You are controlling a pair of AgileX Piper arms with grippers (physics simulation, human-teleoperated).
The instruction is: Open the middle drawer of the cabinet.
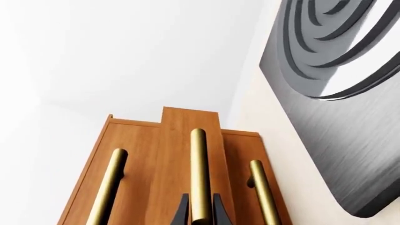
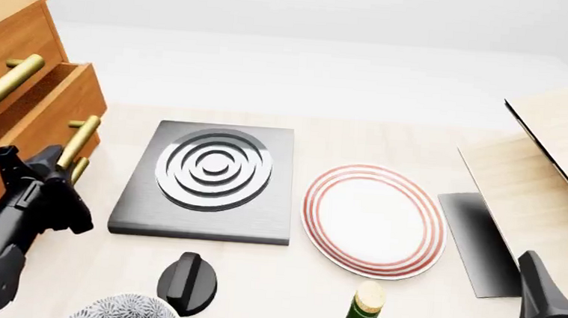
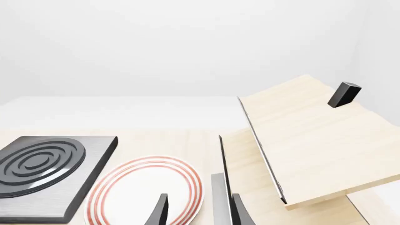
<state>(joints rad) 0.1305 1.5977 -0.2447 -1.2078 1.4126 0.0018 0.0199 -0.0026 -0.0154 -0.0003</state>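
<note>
Left gripper [image 1: 200, 211] sits right at the lens in the left wrist view: both black fingers [image 1: 181, 210] flank the middle brass handle [image 1: 199, 173], closed narrow around the bar. From these shots I can't confirm the pads are actually squeezing it, though it looks like a hold.

From the front, the cabinet [image 2: 2, 42] stands at the left edge of the table, and the middle drawer [image 2: 52, 113] already juts out past the top one. Judging by that, the pull is partly done with travel left.

Risks from here:
- Bar is round and smooth. If my pull drifts off the drawer's slide axis, the fingers could slip along or off it.
- Any sideways or downward load could rack the drawer in its runners and bind it.
- Bottom drawer's handle [image 2: 80, 169] is just beside my wrist; dropping could snag it.
- Hob plate [image 2: 207, 180] lies near the cabinet, and the black knob [image 2: 188, 280] and patterned bowl [image 2: 123, 313] sit near my arm's retreat path; an elbow swing could knock them.

Right gripper [image 3: 196, 208] hangs apart to the right of the striped plate [image 3: 147, 187], fingers spread, holding nothing. No involvement, but it's just beside the wooden box [image 3: 312, 140].
</note>
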